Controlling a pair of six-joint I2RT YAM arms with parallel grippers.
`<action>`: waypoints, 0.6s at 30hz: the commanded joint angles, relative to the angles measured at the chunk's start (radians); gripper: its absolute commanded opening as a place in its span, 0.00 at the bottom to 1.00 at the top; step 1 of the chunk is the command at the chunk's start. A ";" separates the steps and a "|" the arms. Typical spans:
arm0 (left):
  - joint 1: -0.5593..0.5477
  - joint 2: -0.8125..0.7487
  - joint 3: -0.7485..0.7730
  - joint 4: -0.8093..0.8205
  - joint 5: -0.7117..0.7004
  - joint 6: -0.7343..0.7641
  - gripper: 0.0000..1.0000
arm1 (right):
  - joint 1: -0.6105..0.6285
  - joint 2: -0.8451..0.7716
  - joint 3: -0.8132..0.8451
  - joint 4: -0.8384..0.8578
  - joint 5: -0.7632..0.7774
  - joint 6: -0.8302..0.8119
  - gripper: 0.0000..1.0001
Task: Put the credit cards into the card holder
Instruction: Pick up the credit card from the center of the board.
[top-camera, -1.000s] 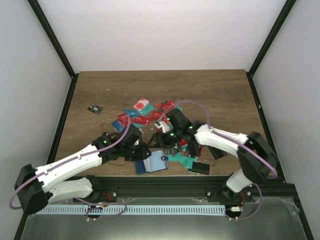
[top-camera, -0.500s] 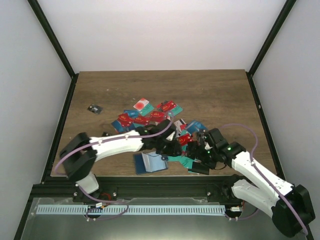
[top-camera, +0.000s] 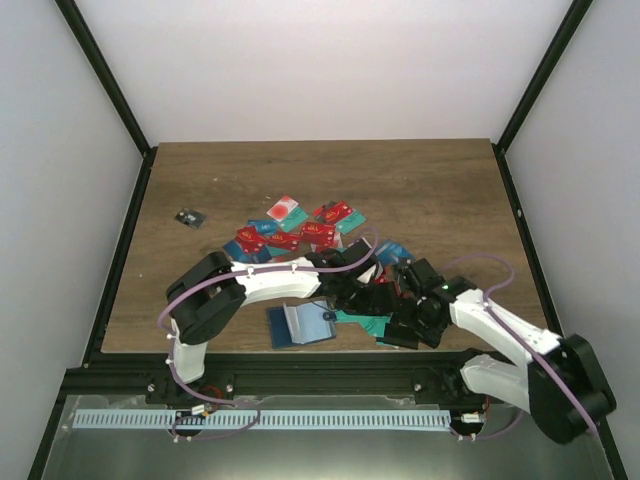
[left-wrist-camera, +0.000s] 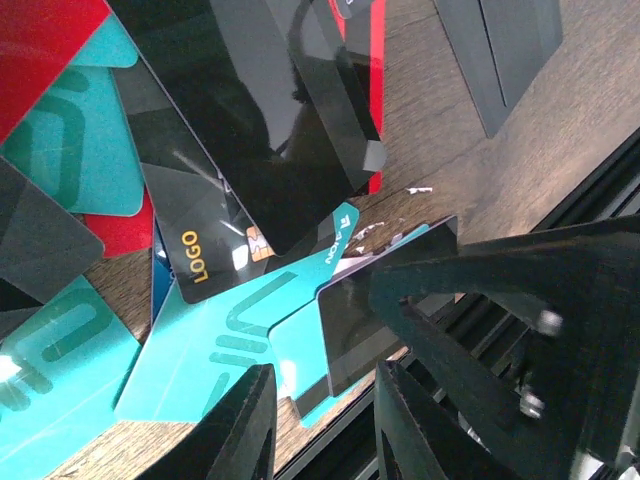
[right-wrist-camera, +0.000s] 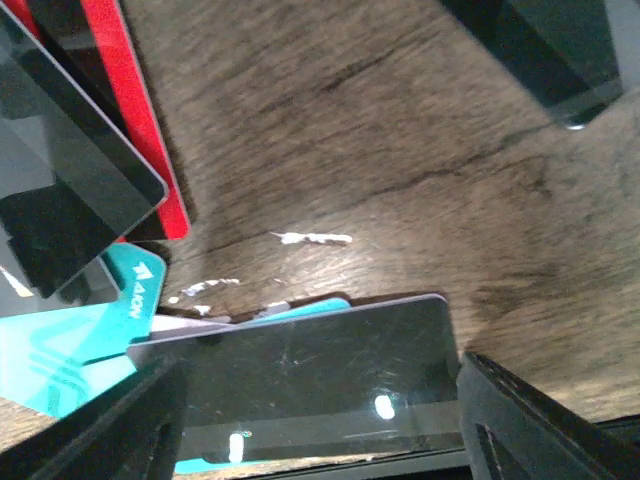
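Barely started, I'd say: the holder lies open, no card visible inside, with cards heaped beyond and right of it. My left claw stands apart, empty. My right claw straddles a black card, and I can't tell whether it grips.

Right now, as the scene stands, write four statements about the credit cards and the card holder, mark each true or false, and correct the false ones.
1. The card holder lies open on the table. True.
2. The small black chip sits inside the card holder. False: it lies alone near the table's left edge, away from the pile.
3. One black card carries the word LOGO. True.
4. All the credit cards are already in the card holder. False: many lie loose in a pile on the table.
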 joint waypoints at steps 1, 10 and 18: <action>-0.003 -0.029 -0.028 -0.006 -0.019 -0.004 0.30 | -0.009 0.101 -0.048 0.063 -0.036 0.007 0.75; 0.014 -0.147 -0.165 -0.007 -0.075 -0.004 0.29 | 0.151 0.185 -0.084 0.190 -0.207 0.039 0.72; 0.044 -0.175 -0.203 -0.038 -0.095 0.039 0.29 | 0.318 0.272 0.003 0.211 -0.273 0.107 0.71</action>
